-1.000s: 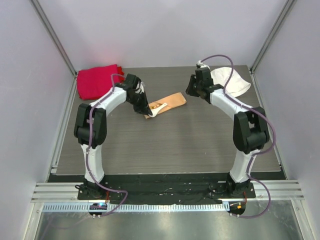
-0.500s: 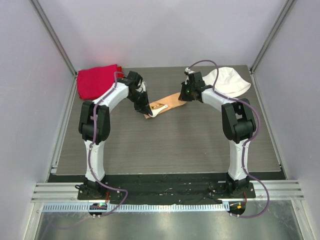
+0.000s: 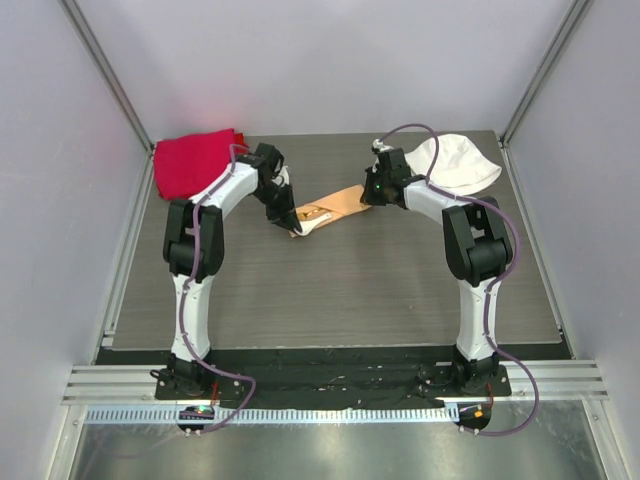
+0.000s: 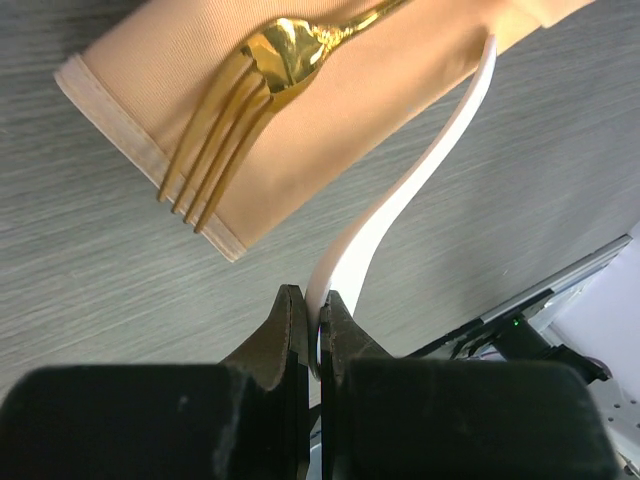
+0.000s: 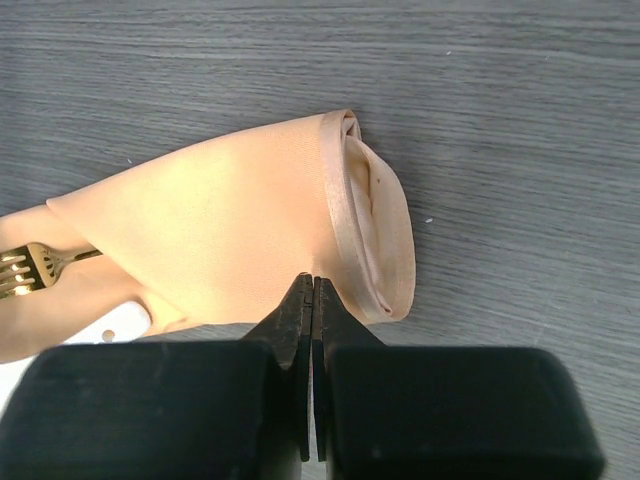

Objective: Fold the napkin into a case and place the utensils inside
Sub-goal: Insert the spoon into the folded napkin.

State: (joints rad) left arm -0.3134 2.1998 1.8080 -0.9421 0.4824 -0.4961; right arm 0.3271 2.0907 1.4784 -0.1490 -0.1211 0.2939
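The case (image 3: 332, 205), a folded peach-tan satin pocket, lies slanted at the table's back middle. A gold fork (image 4: 262, 68) lies on its open end, tines outward. My left gripper (image 3: 286, 216) is shut on the bowl end of a white spoon-like utensil (image 4: 405, 195); the handle curves up to the case's edge, and its far end has a small hole. My right gripper (image 3: 369, 192) is shut, its tips (image 5: 313, 285) over the case's rolled far end (image 5: 365, 235) with nothing seen between them. The fork tines (image 5: 22, 268) and the white piece (image 5: 112, 322) show at the left of the right wrist view.
A thick red cloth (image 3: 195, 160) lies at the back left corner. A white bucket hat (image 3: 460, 165) lies at the back right, just behind my right arm. Grey walls and metal posts close in the table on three sides.
My right gripper has come down to the case's right end. My left gripper has stayed at the case's left end with the white utensil.
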